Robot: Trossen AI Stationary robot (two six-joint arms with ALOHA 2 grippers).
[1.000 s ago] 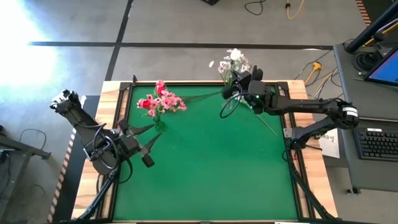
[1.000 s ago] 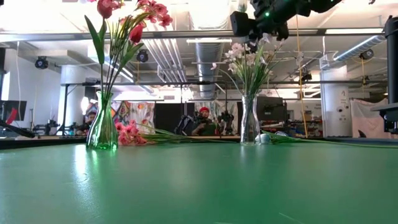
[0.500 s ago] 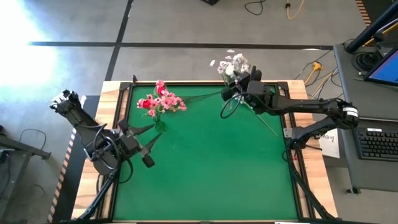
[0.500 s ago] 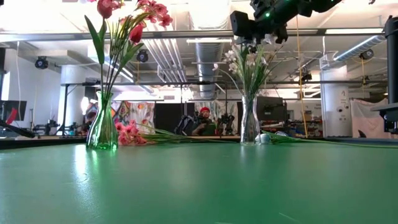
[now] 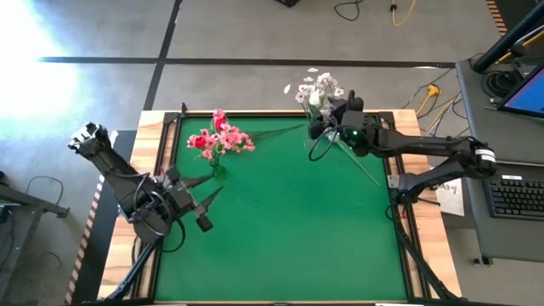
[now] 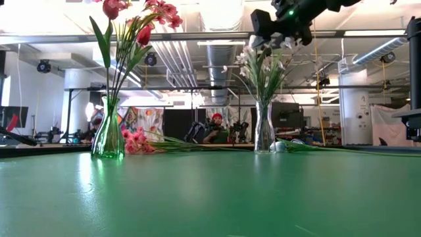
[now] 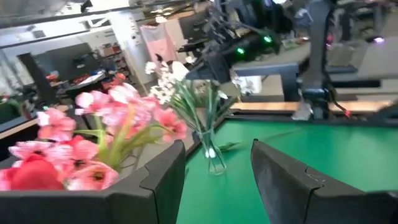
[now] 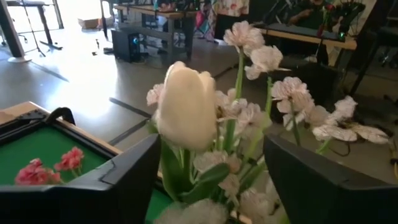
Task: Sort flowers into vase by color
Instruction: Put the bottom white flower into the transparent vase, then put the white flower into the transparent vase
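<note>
I'm seeing the right gripper [image 5: 326, 119] hovering, jaws parted, over the white tulip bud [image 8: 186, 107], apparently released; left gripper [image 5: 200, 197] is idling jaws apart.

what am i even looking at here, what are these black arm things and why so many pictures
These are two robot arms at a green table, sorting flowers into vases by color. Four cameras film one moment: one from above, one level with the tabletop, and one on each arm's wrist.

The right hand hovers over the clear vase of white flowers at the table's far edge. Its fingers are open, a white tulip bud standing between them, so it holds nothing. The left hand waits open and empty, near the green vase of pink and red flowers.

A pink flower lies on the table between the vases and a white bud just right of the clear vase, not yet sorted.
</note>
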